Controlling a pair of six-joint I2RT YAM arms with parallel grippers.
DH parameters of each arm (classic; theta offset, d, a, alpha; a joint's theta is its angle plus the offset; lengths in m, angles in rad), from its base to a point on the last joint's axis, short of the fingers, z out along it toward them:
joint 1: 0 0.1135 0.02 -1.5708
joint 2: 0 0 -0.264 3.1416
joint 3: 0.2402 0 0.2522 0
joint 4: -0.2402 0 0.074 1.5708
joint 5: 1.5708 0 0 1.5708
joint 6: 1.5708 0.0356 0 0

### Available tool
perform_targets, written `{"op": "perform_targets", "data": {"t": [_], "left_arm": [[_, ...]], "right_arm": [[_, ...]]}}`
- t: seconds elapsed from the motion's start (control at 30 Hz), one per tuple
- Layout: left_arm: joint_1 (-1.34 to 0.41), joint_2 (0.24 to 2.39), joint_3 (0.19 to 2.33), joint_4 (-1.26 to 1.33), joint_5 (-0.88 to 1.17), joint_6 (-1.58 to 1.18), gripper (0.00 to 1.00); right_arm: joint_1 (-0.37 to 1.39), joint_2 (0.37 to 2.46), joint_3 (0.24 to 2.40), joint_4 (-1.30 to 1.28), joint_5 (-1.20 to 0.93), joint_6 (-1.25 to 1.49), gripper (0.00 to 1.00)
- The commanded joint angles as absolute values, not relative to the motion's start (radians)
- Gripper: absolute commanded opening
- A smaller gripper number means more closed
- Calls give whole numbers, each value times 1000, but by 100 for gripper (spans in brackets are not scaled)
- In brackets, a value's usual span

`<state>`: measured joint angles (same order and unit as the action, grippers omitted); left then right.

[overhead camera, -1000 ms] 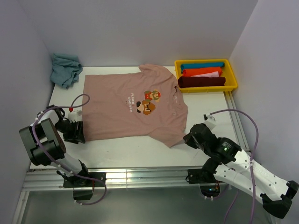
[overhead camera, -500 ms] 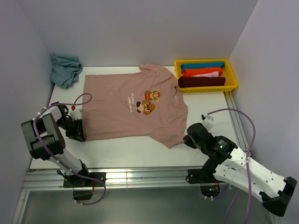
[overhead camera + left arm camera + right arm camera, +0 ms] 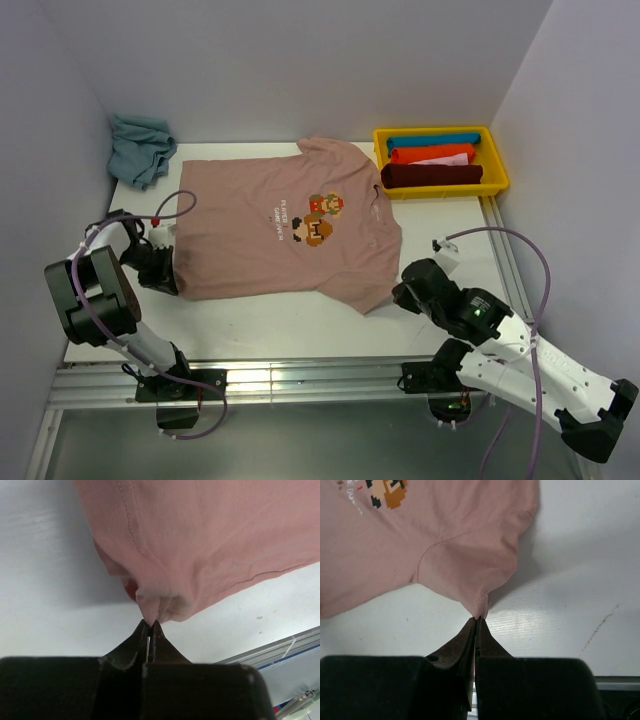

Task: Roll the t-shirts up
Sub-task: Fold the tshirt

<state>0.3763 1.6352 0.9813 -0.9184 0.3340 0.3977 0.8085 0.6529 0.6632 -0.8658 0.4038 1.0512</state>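
A: Where's the pink t-shirt (image 3: 285, 225)?
B: Spread flat in the middle of the worktop (image 3: 270, 325), print (image 3: 318, 215) up. Hem faces the left edge, collar faces the right edge. One sleeve points at the far edge, the other at the near edge.
A: Left gripper (image 3: 151, 626)?
B: Low by the left edge, on the near corner of the hem. Jaws closed, tips pinching a small fold of pink cloth. Wrist view shows the hem bunched at the tips and raised a bit, with shadow under it.
A: Right gripper (image 3: 478, 621)?
B: Near-right part of the worktop, at the near sleeve. Jaws closed too, clamped on the sleeve's outer corner. Cloth is drawn to a point there; the sleeve slopes up off the table to the gripper.
A: Both on the same shirt, then?
B: Yes. Both on its near side, well apart, one at each end.
A: What else is on the worktop?
B: Yellow bin (image 3: 497, 160) at the far-right corner, just beside the collar end; can't tell if they touch. Four rolls in it, side by side: teal roll (image 3: 435, 140) farthest, then orange roll (image 3: 430, 154), pale roll (image 3: 445, 161) mostly hidden, dark red roll (image 3: 430, 176) nearest.
A: Far-left corner?
B: Crumpled blue-grey cloth (image 3: 138, 148), near the hem's far corner, apart from it.
A: Shirt body wrinkled?
B: Mostly smooth from the top view. Only the two pinched corners are bunched.
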Motion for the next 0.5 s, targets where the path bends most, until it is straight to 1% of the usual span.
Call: {"op": "perform_targets", "data": {"t": [0.0,0.17,0.47], "left_arm": [[377,1569,1025,-968,342,411,0],[379,1536,1037,-992,350,416,0],[382,1520,1075,-1005,370,408,0]], "right_arm": [[796,673,732,-862,449,1016,2],[776,704,755,-822,437,968,2],[681,788,793,-715,374,859,1]]}}
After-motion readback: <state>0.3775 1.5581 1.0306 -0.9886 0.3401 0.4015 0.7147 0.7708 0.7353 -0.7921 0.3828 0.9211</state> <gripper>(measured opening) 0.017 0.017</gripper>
